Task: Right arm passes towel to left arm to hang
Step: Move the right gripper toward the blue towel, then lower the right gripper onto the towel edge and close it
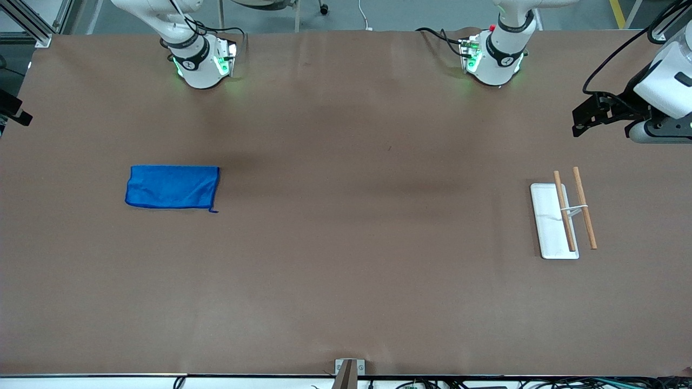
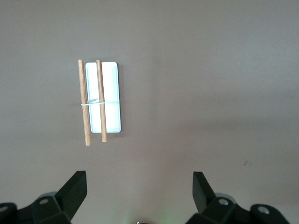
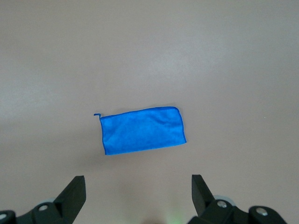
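The blue towel (image 1: pixel 172 187) lies flat and folded on the brown table toward the right arm's end, its tag at one corner. In the right wrist view the towel (image 3: pixel 142 130) is well below the right gripper (image 3: pixel 138 183), which hangs open and empty high over the table. The left gripper (image 2: pixel 139 179) is also open and empty, high over the table near a white-based rack (image 2: pixel 111 98) with two wooden rods (image 2: pixel 101 100). The left arm's white wrist (image 1: pixel 662 81) shows at the edge of the front view, above the rack (image 1: pixel 551 232).
The rack's two wooden rods (image 1: pixel 585 208) lie parallel, joined by a thin white wire, toward the left arm's end of the table. Both arm bases (image 1: pixel 200 59) (image 1: pixel 494 56) stand along the table's edge farthest from the front camera. A small bracket (image 1: pixel 349 370) sits at the nearest edge.
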